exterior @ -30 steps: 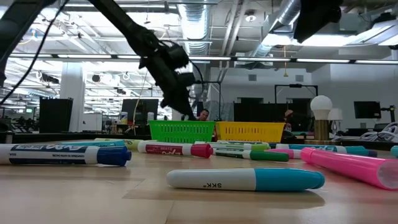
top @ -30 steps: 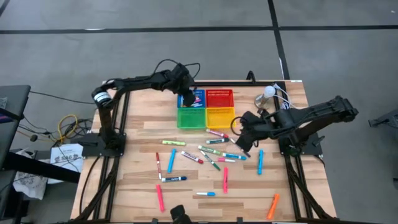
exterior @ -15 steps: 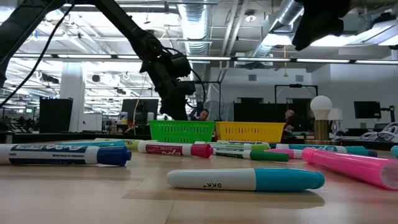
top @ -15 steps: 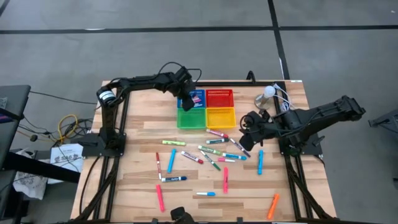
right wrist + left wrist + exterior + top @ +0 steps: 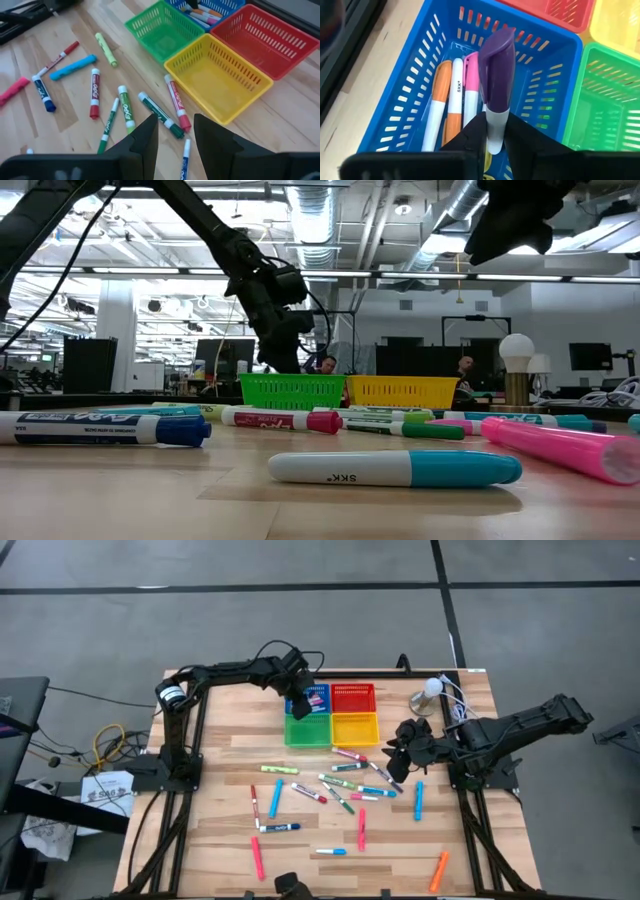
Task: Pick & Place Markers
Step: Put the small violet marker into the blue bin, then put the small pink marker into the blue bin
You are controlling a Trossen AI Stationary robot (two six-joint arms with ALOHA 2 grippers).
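A purple-capped marker (image 5: 496, 90) is pictured gripped between the fingers of the left tool (image 5: 495, 145), cap outward, directly over the blue basket (image 5: 405, 95) at the far side of the desk (image 5: 220, 850). Over the past second the left arm has been drawn slightly back from deeper over the baskets and has come to rest above the blue one, while its grip has begun to loosen a little; the marker is nevertheless seen clamped, not yet dropped. This is judged to be the instant of release, so that one more marker is about to be added to the orange, white and pink ones (image 5: 451, 110) already lying in that basket. The left arm is held stretched across from its post, its wrist pitched down at the basket.

The right tool (image 5: 410, 743) has meanwhile been lowered slightly toward the scattered markers (image 5: 345, 785). It is shown raised above the desk, just beside the yellow basket (image 5: 215, 80), with its fingers parted and nothing between them, pointed down at the cluster of green and red markers (image 5: 125, 107). A next pick from that cluster appears to be in preparation. Some twenty markers are seen left on the desk.
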